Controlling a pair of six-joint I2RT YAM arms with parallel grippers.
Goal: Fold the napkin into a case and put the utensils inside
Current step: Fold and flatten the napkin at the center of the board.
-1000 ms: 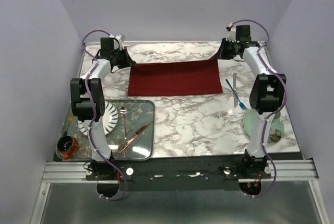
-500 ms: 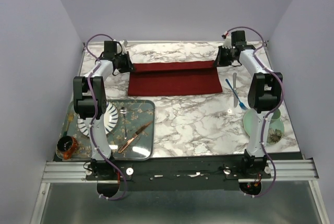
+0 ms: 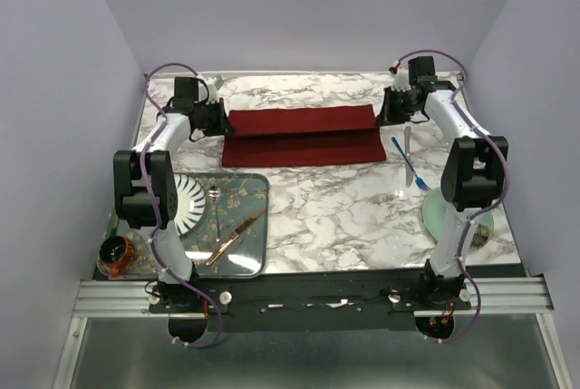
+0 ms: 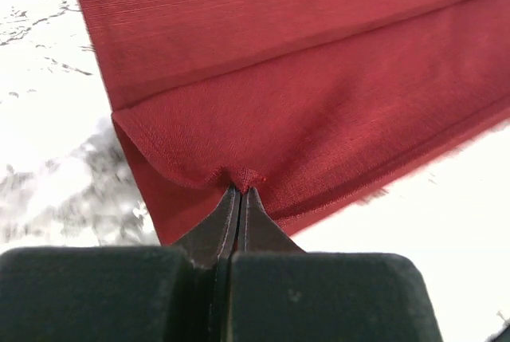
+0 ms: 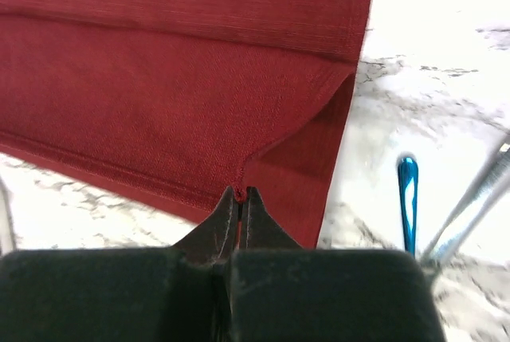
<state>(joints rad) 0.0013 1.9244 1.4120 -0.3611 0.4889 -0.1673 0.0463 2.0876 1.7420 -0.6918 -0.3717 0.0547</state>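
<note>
The dark red napkin [image 3: 304,135] lies as a wide folded strip at the back middle of the marble table. Its far edge is lifted and carried over the lower layer. My left gripper [image 3: 220,117] is shut on the napkin's far left corner [image 4: 239,176]. My right gripper [image 3: 381,113] is shut on the far right corner [image 5: 240,192]. The blue-handled fork [image 3: 410,164] and the pale silvery utensil [image 3: 407,145] lie crossed on the table just right of the napkin. In the right wrist view the fork handle [image 5: 408,198] and the silvery utensil [image 5: 470,202] show at the right.
A glass tray [image 3: 258,185] at the front left holds a striped plate [image 3: 192,203], a copper knife [image 3: 234,237] and a small spoon [image 3: 215,203]. A dark jar [image 3: 114,255] stands at the left corner. Green plates [image 3: 444,215] sit at the front right.
Both grippers have drawn the napkin's far edge toward the near side, so the upper layer now lies further over the lower one. The utensils have not moved.
</note>
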